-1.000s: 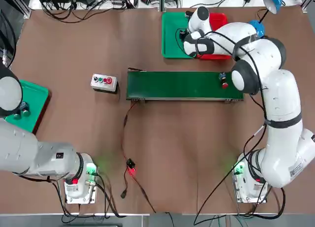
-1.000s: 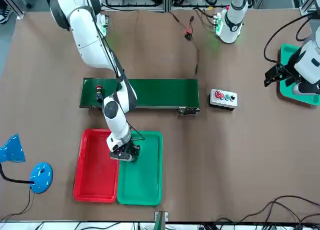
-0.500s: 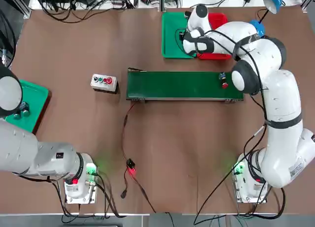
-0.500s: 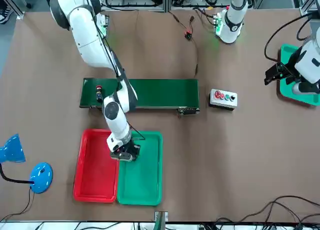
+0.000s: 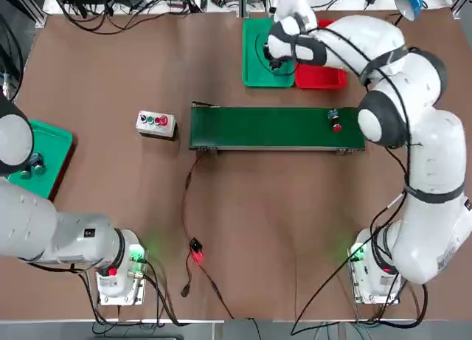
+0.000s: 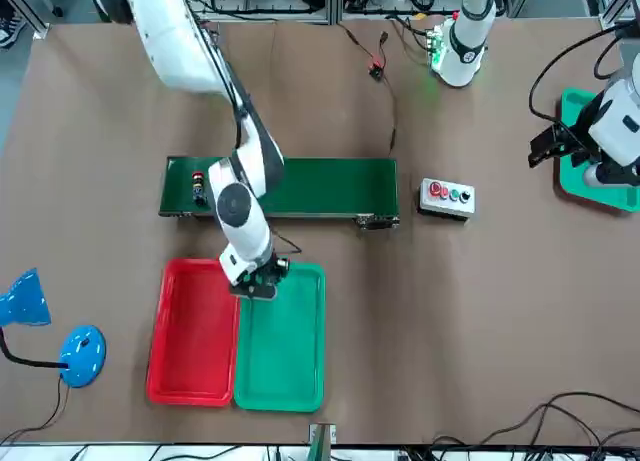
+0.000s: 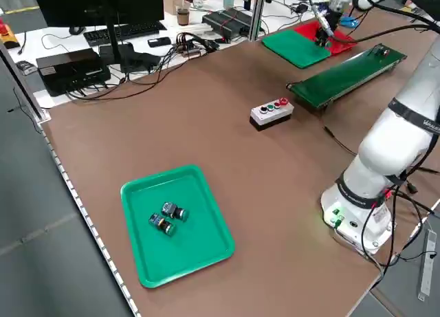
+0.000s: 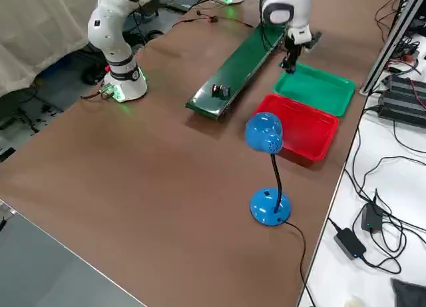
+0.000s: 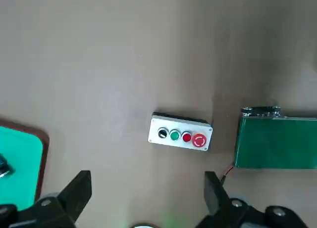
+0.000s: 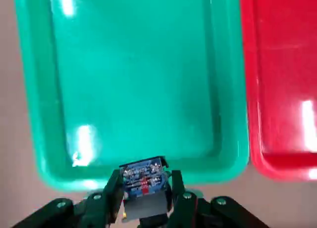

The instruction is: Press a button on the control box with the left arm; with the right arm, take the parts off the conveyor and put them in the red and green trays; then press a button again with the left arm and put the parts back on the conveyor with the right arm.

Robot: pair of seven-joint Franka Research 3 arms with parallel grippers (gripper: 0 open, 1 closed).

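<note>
Above green tray (image 10: pixel 133 84): right tool (image 10: pixel 143 191), part (image 10: pixel 142 181).

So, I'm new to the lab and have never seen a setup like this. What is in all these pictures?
They show two white robot arms at one brown table, filmed at the same moment from above, across the table, both sides and each wrist. On the table lie a green conveyor carrying one small part, a control box with buttons, a red tray beside a green tray, and another green tray holding two parts. The right gripper is shut on a small blue part at the green tray's edge. The left gripper hangs open near the control box.
</note>
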